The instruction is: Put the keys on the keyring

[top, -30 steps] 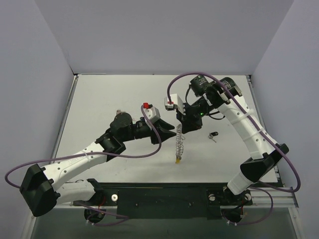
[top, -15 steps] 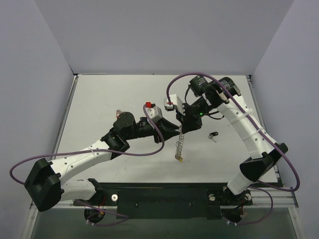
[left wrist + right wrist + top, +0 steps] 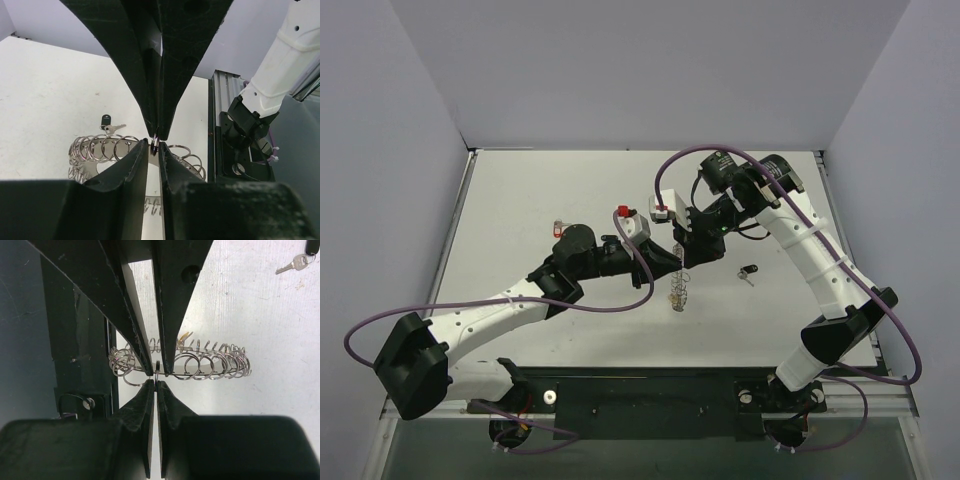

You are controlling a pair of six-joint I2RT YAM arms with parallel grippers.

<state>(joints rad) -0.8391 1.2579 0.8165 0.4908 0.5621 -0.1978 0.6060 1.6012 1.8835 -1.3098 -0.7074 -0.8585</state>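
The keyring, a wire loop fringed with small silver rings, hangs above the table's middle. My right gripper is shut on one small ring at its top. My left gripper meets it tip to tip, its jaws narrowly open on either side of that same ring, with slim gaps showing. A yellow tag shows behind the keyring. A black-tagged key lies on the table to the right. A red-tagged key lies at the left.
The white table is walled by grey panels at the back and both sides. A black base rail runs along the near edge. Purple cables loop off both arms.
My left gripper has moved right up to the right gripper's tips and narrowed its jaws. The hanging keyring has risen and looks shorter. The right gripper stays shut.
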